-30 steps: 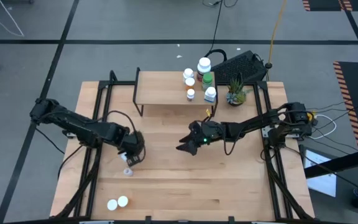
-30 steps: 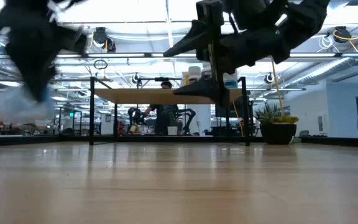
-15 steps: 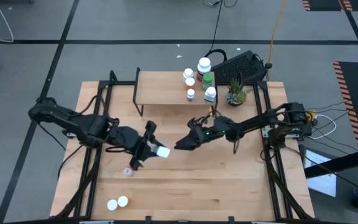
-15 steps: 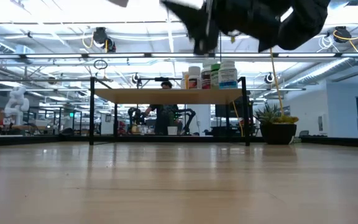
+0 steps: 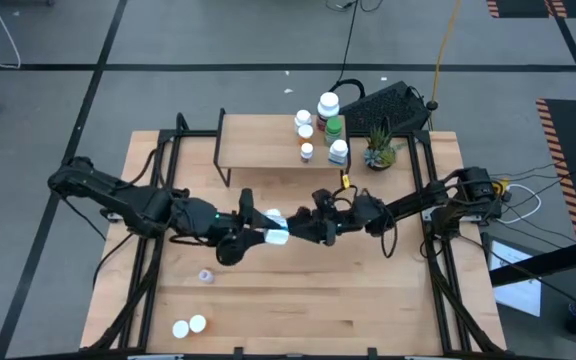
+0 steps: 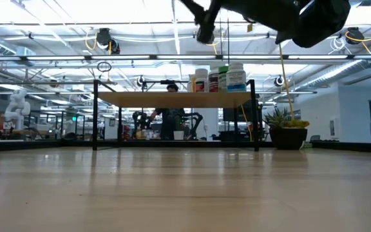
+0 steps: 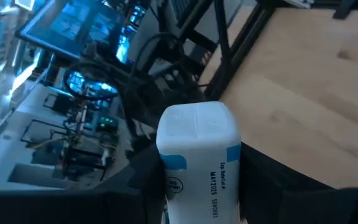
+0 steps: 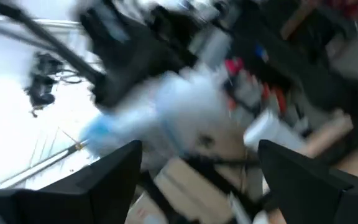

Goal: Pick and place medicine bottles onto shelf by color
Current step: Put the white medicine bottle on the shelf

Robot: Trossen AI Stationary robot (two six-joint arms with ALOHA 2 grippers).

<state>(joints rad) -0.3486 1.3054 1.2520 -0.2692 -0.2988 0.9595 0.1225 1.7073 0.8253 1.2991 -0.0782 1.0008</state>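
Note:
My left gripper [image 5: 258, 228] hovers over the table's middle, shut on a white medicine bottle with a blue label [image 5: 274, 233] [image 7: 197, 143]. My right gripper [image 5: 301, 228] [image 8: 201, 168] faces it from the right, open, with the blurred bottle [image 8: 185, 112] just ahead of its spread fingers; whether they touch it, I cannot tell. The shelf [image 5: 258, 150] [image 6: 172, 98] stands at the far side, with several bottles [image 5: 320, 125] [image 6: 219, 78] upright on its right end. Three small bottles [image 5: 206, 275] [image 5: 181, 328] [image 5: 198, 322] sit on the near left of the table. My left gripper pinches the bottle's body [image 7: 191, 186] between its two fingers, one on each side. The fingers come level from the table's left and lie across the bottle. The bottle is lifted clear and lies level, its side facing the right gripper.
A small potted plant [image 5: 378, 152] [image 6: 287, 132] stands right of the shelf. A dark chair stands beyond the table's far edge. Bare wood spreads across the near and right parts of the table [image 5: 368, 300]. The shelf's left half [image 5: 248, 140] is bare.
My left gripper has lifted the white bottle off the table's near left, carried it right toward the middle and tipped it level. My right gripper has risen and now faces the bottle. One small bottle stays on the table where the left gripper was.

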